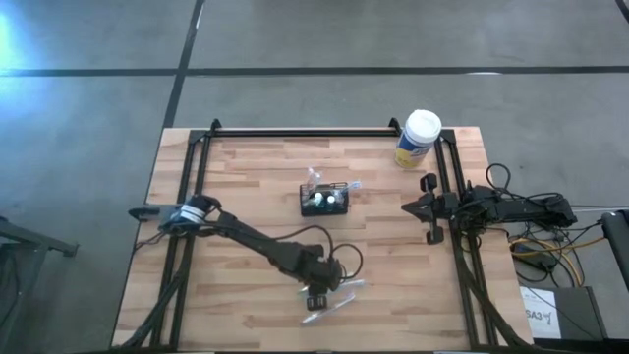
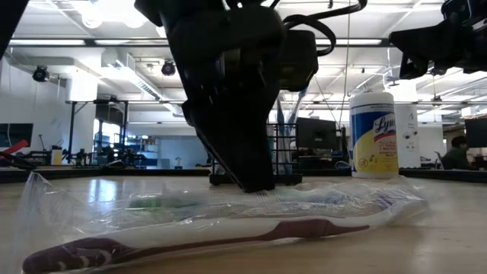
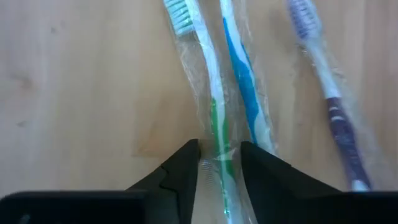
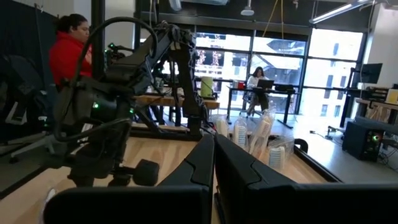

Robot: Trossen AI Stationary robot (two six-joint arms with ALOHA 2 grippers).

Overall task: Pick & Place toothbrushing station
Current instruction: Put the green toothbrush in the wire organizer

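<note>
The toothbrushing station, a small black mesh caddy, stands mid-table with items in it. Three toothbrushes in clear wrappers lie flat on the wood near the front edge: green, blue and purple; the purple one is nearest in the low view. My left gripper points steeply down over them, open, with one finger on each side of the green toothbrush's handle. My right gripper is shut on nothing and waits at the table's right side. My left gripper comes from above, slanting down, with its fingers on either side of the green toothbrush's handle. The handle lies on the table in the gap between them. The clear wrapper's edges reach the fingers; whether the fingers touch it, I cannot tell.
A white-lidded, yellow-labelled canister stands at the far right corner. A black rail frame runs along the table's far and side edges. Bare wood lies between the caddy and the toothbrushes. People sit in the room beyond the table.
</note>
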